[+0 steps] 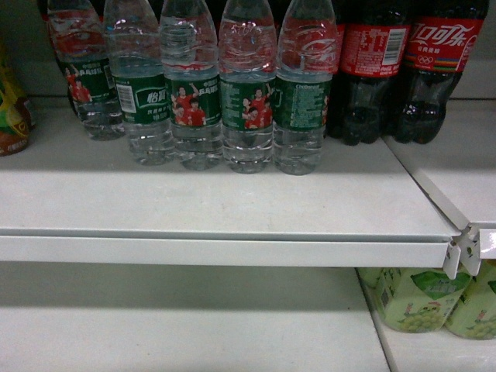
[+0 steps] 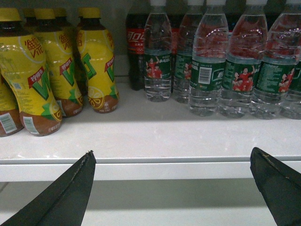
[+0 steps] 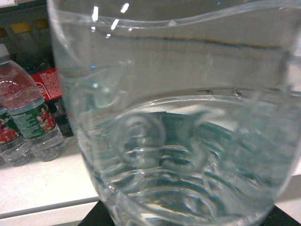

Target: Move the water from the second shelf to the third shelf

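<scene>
A water bottle [image 3: 178,117], clear and ribbed with a green label showing through it, fills the right wrist view. My right gripper [image 3: 188,220] is shut on the water bottle, with only its black finger corners showing at the bottom edge. Several more water bottles [image 1: 248,101] stand in a row on the upper shelf [image 1: 232,252] in the head view. Neither gripper shows there. My left gripper [image 2: 173,153] is open and holds nothing. It sits in front of the shelf's front edge [image 2: 169,169], apart from the water bottles [image 2: 207,70].
Dark cola bottles [image 1: 372,70] stand right of the water row. Yellow tea bottles [image 2: 44,70] crowd the shelf's left. A lower shelf [image 1: 186,341] lies below, with pale green drink bottles [image 1: 418,298] at its right. A shelf divider rail [image 1: 430,194] runs diagonally at right.
</scene>
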